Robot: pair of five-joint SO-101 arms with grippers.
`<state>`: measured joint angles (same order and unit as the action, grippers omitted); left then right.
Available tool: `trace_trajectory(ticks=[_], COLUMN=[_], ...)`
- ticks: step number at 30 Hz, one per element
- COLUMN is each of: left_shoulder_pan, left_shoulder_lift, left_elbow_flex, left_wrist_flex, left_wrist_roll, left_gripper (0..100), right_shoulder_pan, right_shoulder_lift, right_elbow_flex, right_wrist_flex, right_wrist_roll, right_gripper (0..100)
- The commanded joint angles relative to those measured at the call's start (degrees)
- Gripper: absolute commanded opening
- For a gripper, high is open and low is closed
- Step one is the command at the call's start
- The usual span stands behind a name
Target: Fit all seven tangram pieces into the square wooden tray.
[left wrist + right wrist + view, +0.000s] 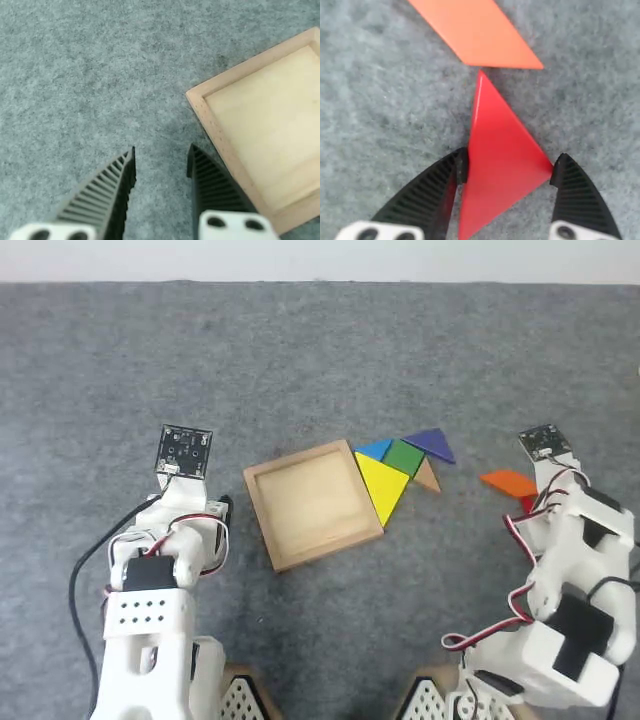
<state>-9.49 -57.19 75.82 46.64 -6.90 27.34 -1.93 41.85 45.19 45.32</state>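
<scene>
The square wooden tray (259, 517) lies empty mid-table; its corner (200, 106) also shows in the left wrist view. Against its right side lie a yellow triangle (383, 486), a blue piece (375, 450), a green square (403, 457), a purple triangle (430, 444) and a tan triangle (428, 478). Farther right are an orange parallelogram (508, 481) (477, 32) and a red triangle (527, 504) (500, 150). My right gripper (507, 167) is down on the carpet, with a finger touching each side of the red triangle. My left gripper (160, 155) is open over bare carpet left of the tray.
Grey carpet covers the table, with free room in front of the tray and behind the pieces. Both arm bases (150, 660) stand at the near edge, and red-and-white cables (520, 540) loop beside the right arm.
</scene>
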Motion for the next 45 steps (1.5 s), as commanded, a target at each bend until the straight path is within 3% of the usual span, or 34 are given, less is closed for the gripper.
trace_trajectory(ticks=[1,8,28,36,45], left_shoulder_pan=[0.4,0.2,0.1,0.1,0.1], left_shoulder_lift=[0.2,0.2,0.2,0.2,0.2], left_elbow_flex=[-0.6,-0.7,-0.7,-0.7,-0.7], left_wrist_flex=[-1.2,-1.2,-1.1,-1.1,-1.1], left_wrist_roll=[-0.4,-0.4,-0.4,-0.4,-0.4], left_gripper=[17,17,17,17,17], right_shoulder_pan=[1.5,2.8,0.2,0.4,2.3], right_shoulder_lift=[0.0,-0.2,9.7,9.8,9.1], right_elbow_flex=[-1.1,-1.1,-4.4,-4.6,-5.1], right_wrist_flex=[0.1,1.0,0.5,0.5,0.9], right_wrist_roll=[-0.6,-2.2,-1.1,-1.1,-1.1], right_gripper=[27.4,34.4,30.4,7.1,6.0])
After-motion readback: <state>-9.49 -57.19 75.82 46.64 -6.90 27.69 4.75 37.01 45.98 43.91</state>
